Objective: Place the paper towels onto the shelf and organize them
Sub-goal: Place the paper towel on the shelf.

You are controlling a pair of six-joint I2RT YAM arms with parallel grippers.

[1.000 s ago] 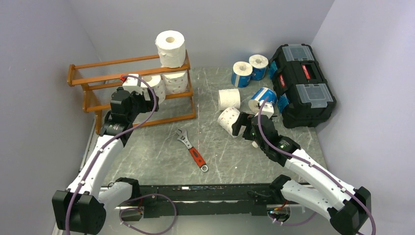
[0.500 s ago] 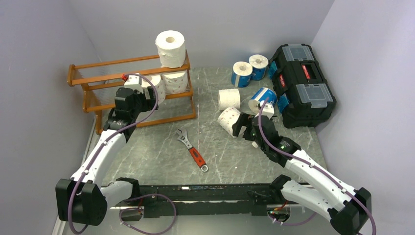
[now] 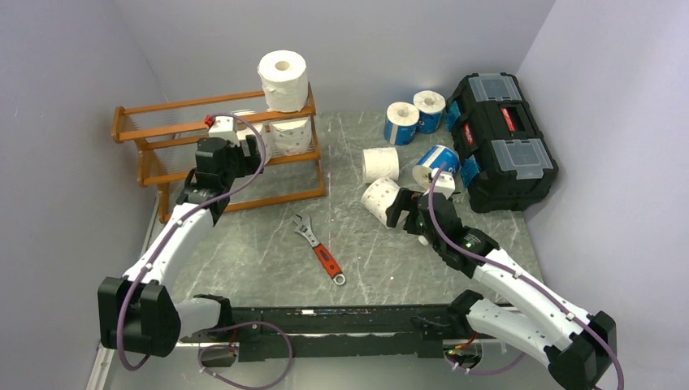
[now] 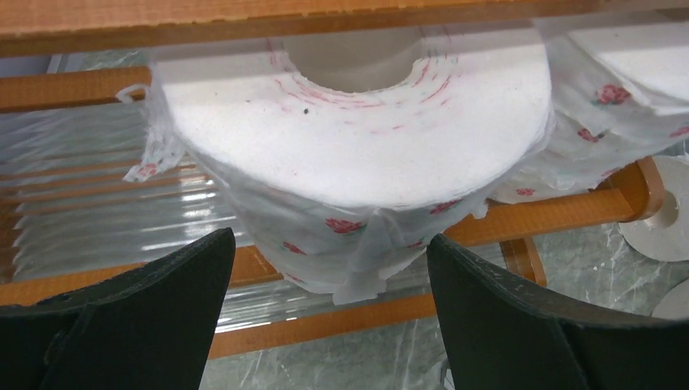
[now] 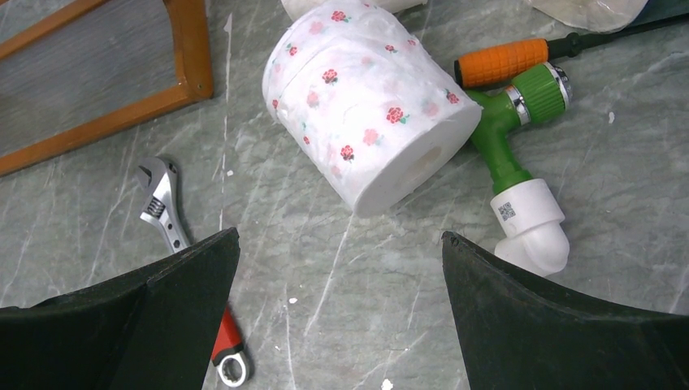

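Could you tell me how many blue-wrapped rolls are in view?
3: one roll and a second stand together at the table's back, left of the toolbox; a third lies nearer the arms. Others may be hidden.

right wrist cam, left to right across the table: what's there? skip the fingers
shelf corner → adjustable wrench → rose-print paper towel roll, lying on its side → green-and-white pipe fitting

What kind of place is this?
Likely a robot test bench, not a real workshop: left arm and right arm bolted to a grey table, plain walls boxing it in, and staged props like the toolbox, wrench and paper towels.
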